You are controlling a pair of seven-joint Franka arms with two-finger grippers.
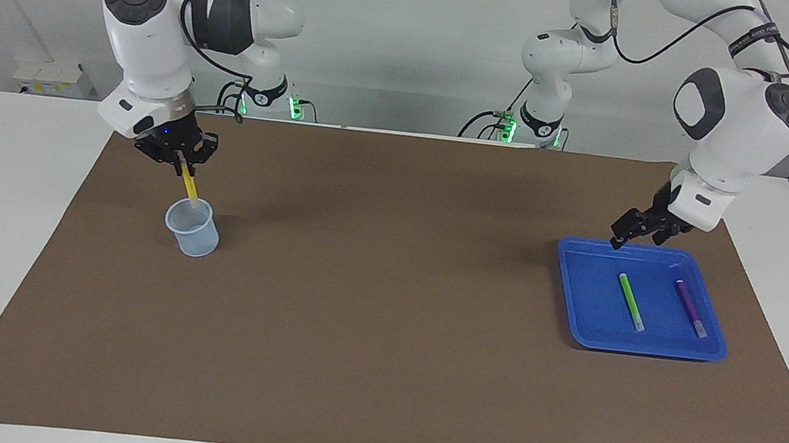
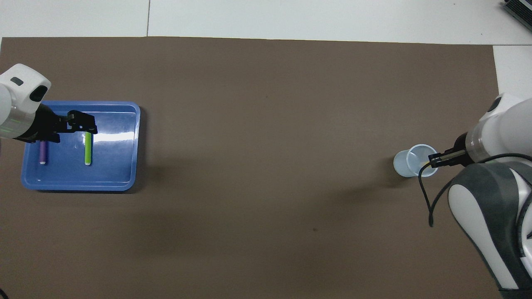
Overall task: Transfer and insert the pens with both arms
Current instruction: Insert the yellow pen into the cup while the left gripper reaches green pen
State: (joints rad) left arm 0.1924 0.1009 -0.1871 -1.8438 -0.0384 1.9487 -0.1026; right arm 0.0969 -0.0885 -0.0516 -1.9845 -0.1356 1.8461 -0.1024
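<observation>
My right gripper is shut on the yellow pen and holds it tilted over the pale blue cup, with the pen's lower end at the cup's mouth. In the overhead view the gripper hides the pen beside the cup. My left gripper is open and empty, high over the blue tray. The green pen and the purple pen lie flat in the tray. In the overhead view the left gripper is over the upper ends of the green pen and the purple pen.
A brown mat covers most of the white table. The white bases of my two arms, with green lights, stand at the robots' end. The cup is toward the right arm's end, the tray toward the left arm's end.
</observation>
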